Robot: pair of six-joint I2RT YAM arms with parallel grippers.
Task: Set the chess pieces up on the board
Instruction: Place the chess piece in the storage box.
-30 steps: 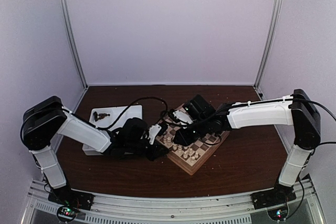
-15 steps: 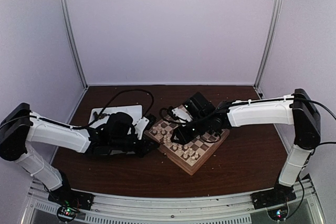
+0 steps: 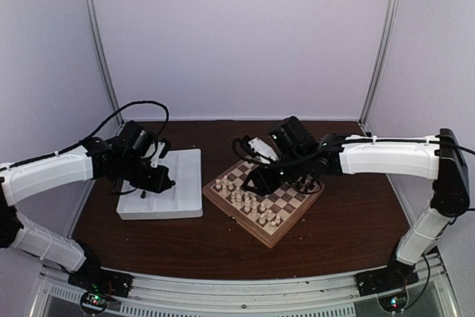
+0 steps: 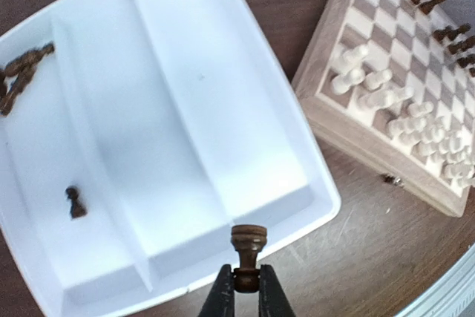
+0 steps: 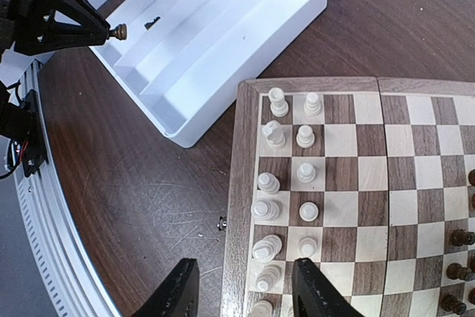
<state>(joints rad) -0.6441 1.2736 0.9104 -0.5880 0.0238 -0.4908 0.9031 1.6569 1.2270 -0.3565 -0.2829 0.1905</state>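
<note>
My left gripper (image 4: 245, 289) is shut on the head of a dark brown pawn (image 4: 247, 246) and holds it above the near edge of the white tray (image 4: 185, 109). From above, the gripper (image 3: 157, 181) hangs over the tray's left part. More dark chess pieces lie in the tray's far compartment (image 4: 18, 79), and one pawn (image 4: 74, 202) lies alone. The board (image 3: 271, 241) has several dark pieces (image 4: 445, 31) along its far-right side. My right gripper (image 5: 249, 291) is open and empty above the board's left rim (image 5: 241, 183). It also shows in the top view (image 3: 256, 182).
Cream-white pieces (image 5: 289, 183) fill two rows along the board's left side. A tiny metal clasp is fixed to the board's side. The left gripper with its pawn (image 5: 119, 32) shows at the upper left of the right wrist view.
My left arm has swung left, away from the board's left edge, and now hangs over the tray. My right gripper has risen slightly over the board.
</note>
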